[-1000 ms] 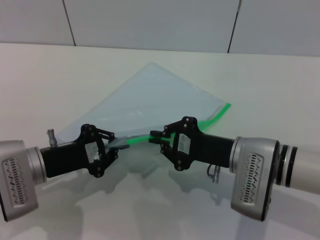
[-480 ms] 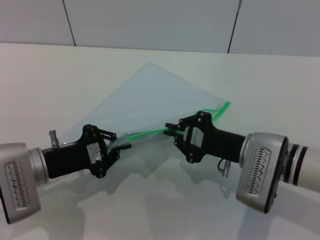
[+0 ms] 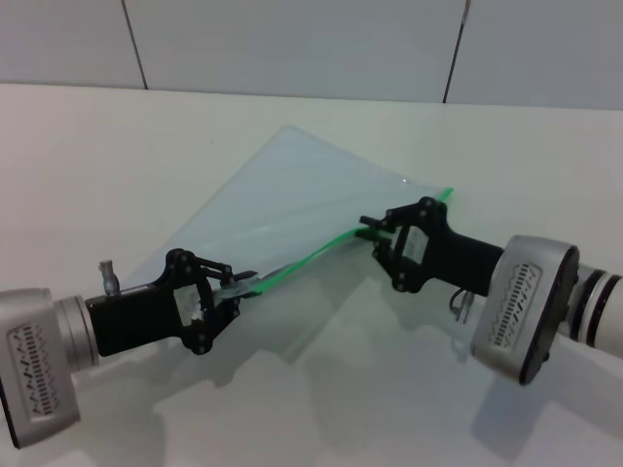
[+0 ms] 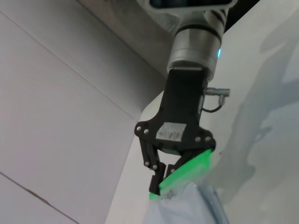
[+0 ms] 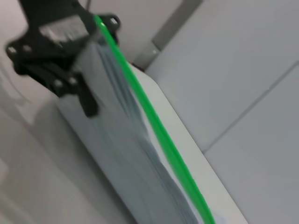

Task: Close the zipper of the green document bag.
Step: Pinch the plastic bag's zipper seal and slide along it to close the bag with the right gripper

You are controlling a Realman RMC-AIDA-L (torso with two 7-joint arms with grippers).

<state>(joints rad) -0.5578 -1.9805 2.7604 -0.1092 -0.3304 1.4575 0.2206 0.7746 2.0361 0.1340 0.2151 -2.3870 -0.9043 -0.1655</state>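
Note:
The green document bag [image 3: 292, 195], a clear pale-blue pouch, lies slanted on the white table with its near long edge lifted. Along that edge runs the zipper [image 3: 311, 259], a bright green strip pulled nearly straight between both grippers. My left gripper [image 3: 248, 284] is shut on the strip's near-left end. My right gripper [image 3: 373, 228] is shut on the strip close to the bag's far-right corner. The left wrist view shows the right gripper [image 4: 161, 186] pinching the green strip [image 4: 187, 169]. In the right wrist view the strip [image 5: 154, 121] runs back to the left gripper [image 5: 91, 28]. I cannot make out the slider.
The white table [image 3: 97, 165] stretches around the bag, with a grey panelled wall [image 3: 292, 39] behind it. A short stretch of green strip [image 3: 440, 198] remains past the right gripper at the bag's corner.
My right gripper has slid to the right and away along the green strip, toward the bag's far corner. The strip has pulled straighter. The left gripper has held its end, shifting only slightly.

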